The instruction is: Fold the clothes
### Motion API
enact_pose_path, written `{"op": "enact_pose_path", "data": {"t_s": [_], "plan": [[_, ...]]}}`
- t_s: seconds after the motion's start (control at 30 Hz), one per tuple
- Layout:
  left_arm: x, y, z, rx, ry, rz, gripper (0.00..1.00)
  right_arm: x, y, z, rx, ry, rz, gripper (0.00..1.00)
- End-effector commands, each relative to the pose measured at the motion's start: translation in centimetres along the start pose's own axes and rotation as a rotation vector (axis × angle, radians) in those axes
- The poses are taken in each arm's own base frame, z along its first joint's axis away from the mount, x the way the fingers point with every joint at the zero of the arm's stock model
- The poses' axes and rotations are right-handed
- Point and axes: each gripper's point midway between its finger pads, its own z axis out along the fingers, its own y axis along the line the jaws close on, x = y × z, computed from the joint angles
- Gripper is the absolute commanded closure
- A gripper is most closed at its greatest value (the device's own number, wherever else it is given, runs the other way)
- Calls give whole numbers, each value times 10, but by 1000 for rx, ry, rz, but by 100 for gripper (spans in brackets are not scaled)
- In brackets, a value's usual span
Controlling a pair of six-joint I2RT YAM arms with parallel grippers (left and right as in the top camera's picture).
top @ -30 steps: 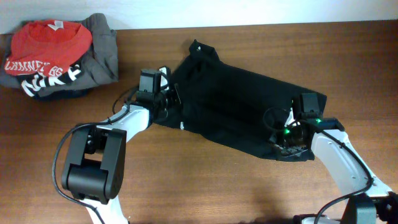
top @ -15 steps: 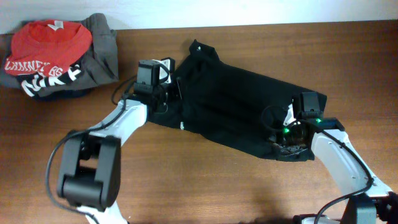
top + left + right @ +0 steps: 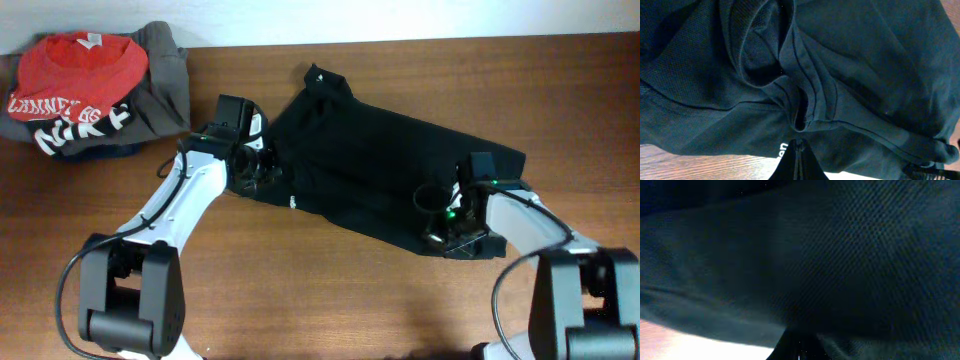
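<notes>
One set of jaws is clamping shut on the black garment (image 3: 380, 160): the left gripper (image 3: 262, 172) is shut and empty above its left part, the right gripper (image 3: 440, 228) is pinching its near right corner. It is lying wrinkled on the table (image 3: 330, 300). A red shirt (image 3: 75, 62) is sitting atop a grey garment (image 3: 168, 85), well apart, far left. Only the left wrist view is showing a bunched fold at the fingertips.
</notes>
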Motion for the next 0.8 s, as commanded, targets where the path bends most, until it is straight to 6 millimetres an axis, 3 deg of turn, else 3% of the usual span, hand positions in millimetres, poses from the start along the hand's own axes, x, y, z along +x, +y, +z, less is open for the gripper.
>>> {"op": "enact_pose_path", "data": {"t_s": [0.0, 0.47, 0.77], "plan": [[-1, 2, 6, -14, 2, -4, 99, -5, 7, 2, -16, -5, -1, 96], [7, 19, 46, -45, 64, 12, 99, -26, 18, 1, -60, -89, -31, 92], [-7, 40, 62, -126, 8, 16, 99, -20, 3, 1, 13, -69, -10, 93]]}}
